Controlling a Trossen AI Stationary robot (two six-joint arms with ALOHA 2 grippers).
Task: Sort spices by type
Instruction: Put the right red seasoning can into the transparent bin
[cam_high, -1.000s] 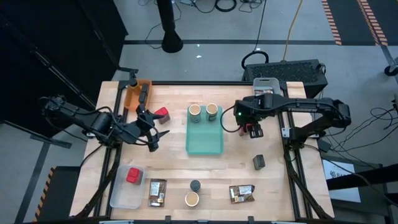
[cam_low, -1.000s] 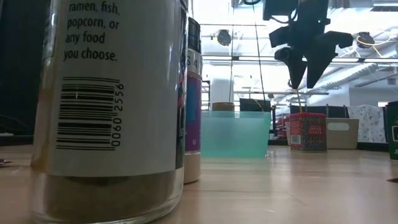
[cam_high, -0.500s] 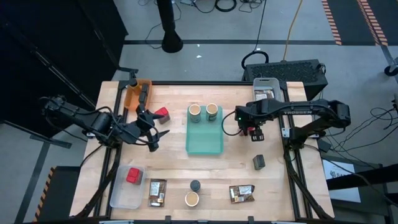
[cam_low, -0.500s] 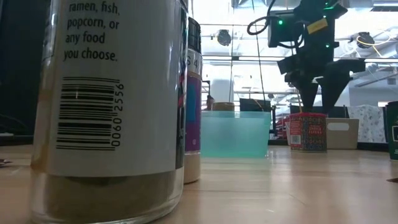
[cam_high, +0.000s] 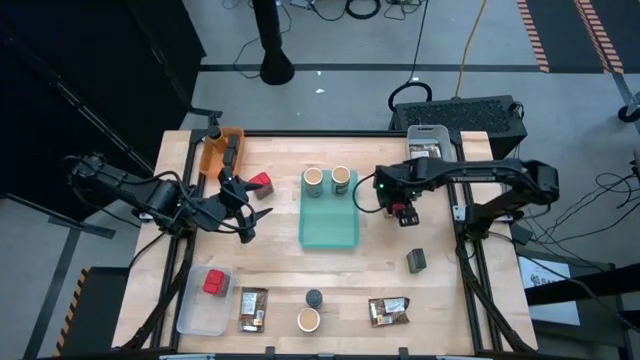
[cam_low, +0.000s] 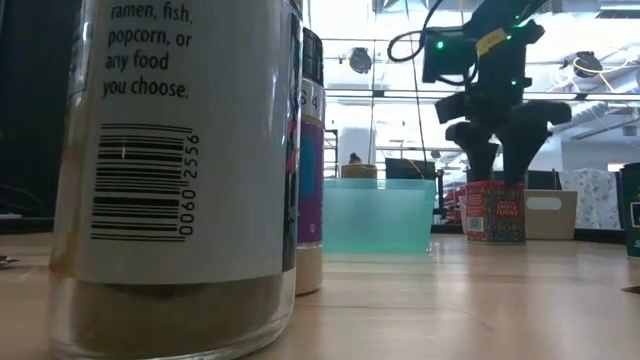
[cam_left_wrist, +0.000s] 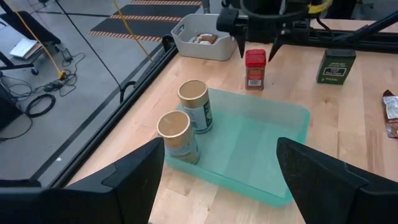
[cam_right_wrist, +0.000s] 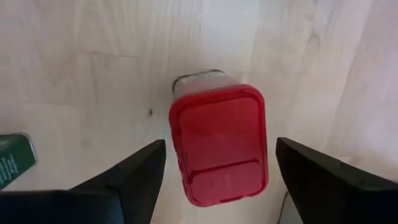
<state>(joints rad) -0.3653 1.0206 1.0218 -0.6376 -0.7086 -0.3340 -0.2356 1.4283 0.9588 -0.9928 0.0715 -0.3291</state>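
Note:
A red square spice box (cam_right_wrist: 219, 144) stands upright on the table, right of the teal tray (cam_high: 330, 235). My right gripper (cam_high: 402, 207) hangs over it, pointing down and open. Its fingers (cam_low: 480, 150) flank the red lid (cam_low: 495, 184) just above it with clear gaps, touching nothing. My left gripper (cam_high: 247, 215) waits open above the table, left of the tray. Two tan jars (cam_high: 314, 180) (cam_high: 341, 180) stand at the tray's far end. In the left wrist view the red box (cam_left_wrist: 255, 67) shows under my right gripper (cam_left_wrist: 258, 46).
A dark green box (cam_high: 417, 261) stands near right. Along the near edge lie two brown packets (cam_high: 253, 309) (cam_high: 388, 311), a black jar (cam_high: 314, 298) and a tan jar (cam_high: 308, 320). A clear bin (cam_high: 192, 312) holds a red box (cam_high: 214, 283). An orange bin (cam_high: 222, 150), another red box (cam_high: 260, 184) and a grey bin (cam_high: 428, 138) are farther back.
My right gripper has come down onto the standing red box, from well above it to fingertips level with its lid. The box has stayed in place.

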